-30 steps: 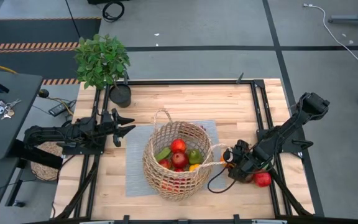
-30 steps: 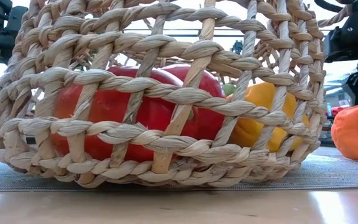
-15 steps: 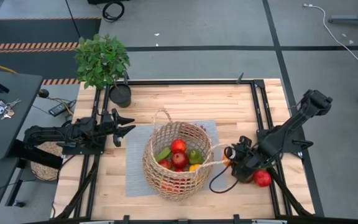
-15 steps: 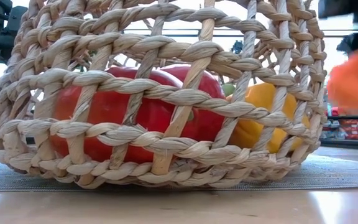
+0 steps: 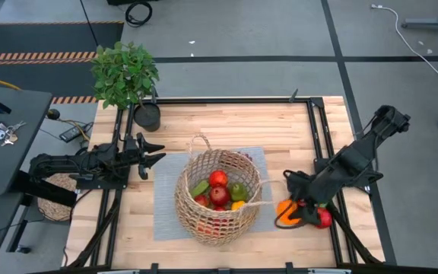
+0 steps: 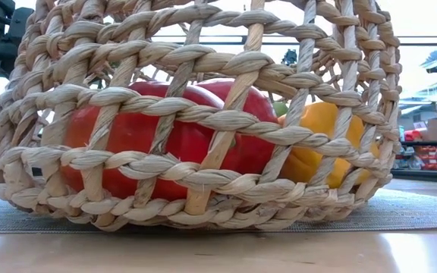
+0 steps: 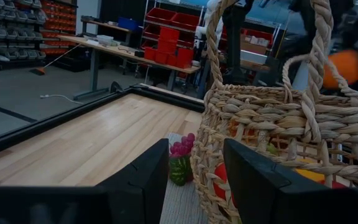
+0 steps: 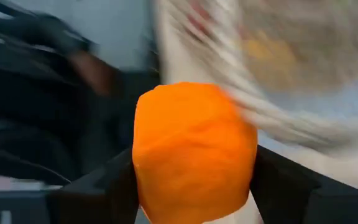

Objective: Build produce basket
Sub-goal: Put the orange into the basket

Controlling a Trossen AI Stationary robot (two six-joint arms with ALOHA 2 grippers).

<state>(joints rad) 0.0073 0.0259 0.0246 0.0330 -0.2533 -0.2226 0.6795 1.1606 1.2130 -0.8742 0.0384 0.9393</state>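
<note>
Already the basket is well filled: it stands on a grey mat in the middle of the table, and from above I see red, green and yellow produce inside it. Through the weave, from table height, a big red piece and a yellow one press against the wall.

The right hand is just beside the basket, on its right, and it grips an orange fruit between its two fingers. The fruit is not yet over the rim. Red and green fruit lies on the table close to this hand, and something small and purple-green lies beside the basket on its far side.

The left hand waits at the left of the mat, fingers apart and holding nothing.

I judge the work mostly done; the orange fruit, the red and green ones and perhaps the small piece are left.
</note>
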